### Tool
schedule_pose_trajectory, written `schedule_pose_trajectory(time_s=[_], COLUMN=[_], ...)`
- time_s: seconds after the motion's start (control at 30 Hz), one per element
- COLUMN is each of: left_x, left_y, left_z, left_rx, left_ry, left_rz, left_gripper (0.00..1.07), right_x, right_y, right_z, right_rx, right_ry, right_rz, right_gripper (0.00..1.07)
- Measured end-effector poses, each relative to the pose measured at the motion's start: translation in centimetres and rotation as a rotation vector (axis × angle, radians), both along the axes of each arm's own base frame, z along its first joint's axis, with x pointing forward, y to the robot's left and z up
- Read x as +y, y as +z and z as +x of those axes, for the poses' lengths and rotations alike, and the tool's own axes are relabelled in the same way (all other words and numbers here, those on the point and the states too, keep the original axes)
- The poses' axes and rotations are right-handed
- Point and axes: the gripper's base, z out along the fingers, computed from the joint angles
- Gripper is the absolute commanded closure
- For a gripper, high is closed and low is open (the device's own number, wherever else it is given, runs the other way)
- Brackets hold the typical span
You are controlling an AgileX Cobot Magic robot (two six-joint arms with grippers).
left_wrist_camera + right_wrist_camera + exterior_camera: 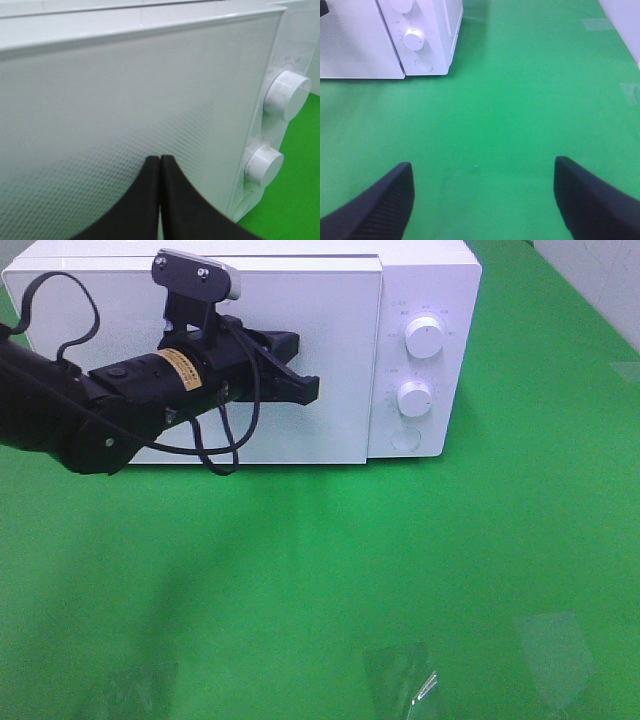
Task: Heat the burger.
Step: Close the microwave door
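The burger is out of view in every frame. A white microwave (330,300) stands at the back of the green table, and its door (330,430) looks closed. My left gripper (310,385) hovers just in front of the door's middle, its tips pointing toward the control panel. It is shut with nothing between its black fingers, which meet in the left wrist view, where the left gripper (160,159) sits close to the dotted door (125,100). My right gripper (484,167) stands open and empty over bare green table, to the right of the microwave (360,45).
Two white knobs, an upper knob (425,338) and a lower knob (414,398), sit on the microwave's right panel above a round button (405,440). Green cloth (330,570) covers the table in front. A white wall edge (625,25) lies far right.
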Motion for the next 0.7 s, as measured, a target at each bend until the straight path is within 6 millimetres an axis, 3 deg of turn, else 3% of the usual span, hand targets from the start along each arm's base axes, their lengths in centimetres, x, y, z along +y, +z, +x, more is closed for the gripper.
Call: schedule_pose_trajectory(time_s=[0.27,0.53,0.7], left_x=[-2.6,-3.0,-2.8], left_y=[-0.2,-0.4,0.8], left_z=[1.3,1.2,0.2], left_rx=[-0.026,-0.035,-0.008], left_ry=[-0.037,-0.048,-0.015], left_rz=[0.005,0.040,0.002], left_gripper=[1.07,1.07,1.07], right_x=[0.0,0.0,0.0], right_y=[0.0,0.0,0.0], right_z=[0.0,0.0,0.0], right_rx=[0.000,0.000,0.000], right_ry=[0.000,0.000,0.000], right_rz=[0.000,0.000,0.000], right_gripper=[0.31,0.31,0.31])
